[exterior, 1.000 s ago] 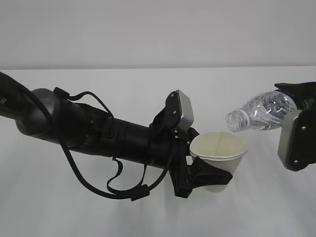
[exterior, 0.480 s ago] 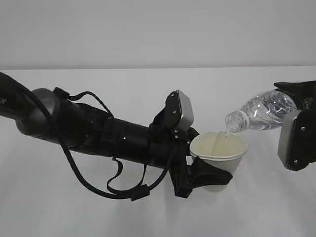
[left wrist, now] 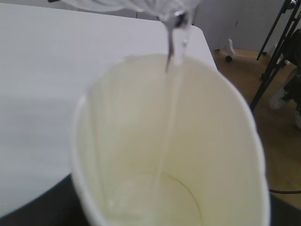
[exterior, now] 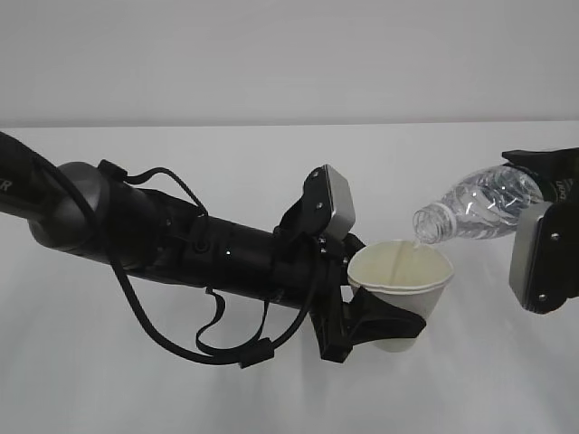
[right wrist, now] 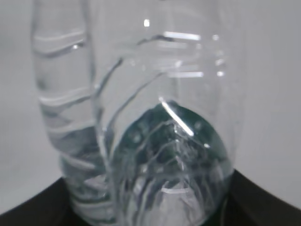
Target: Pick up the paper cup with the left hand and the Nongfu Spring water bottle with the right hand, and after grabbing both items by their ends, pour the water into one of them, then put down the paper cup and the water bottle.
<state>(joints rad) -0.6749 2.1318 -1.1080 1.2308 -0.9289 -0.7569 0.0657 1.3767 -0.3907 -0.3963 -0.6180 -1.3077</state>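
left hand (exterior: 366, 312) clamped round the paper cup (exterior: 400, 291), held upright above the table (exterior: 226, 154), right hand (exterior: 552, 226) clamped on the base end of the nongfu spring water bottle (exterior: 475, 210), tilted mouth-down over the cup rim, thin stream of water (left wrist: 171, 89) running into the cup.

Right hand (exterior: 543, 235) and base of water bottle (exterior: 479, 210) cut off at exterior frame edge

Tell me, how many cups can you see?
1. The small white tapered paper cup is held up above the white table in the left black end effector, just below the mouth of the tilted clear plastic bottle. No others show.
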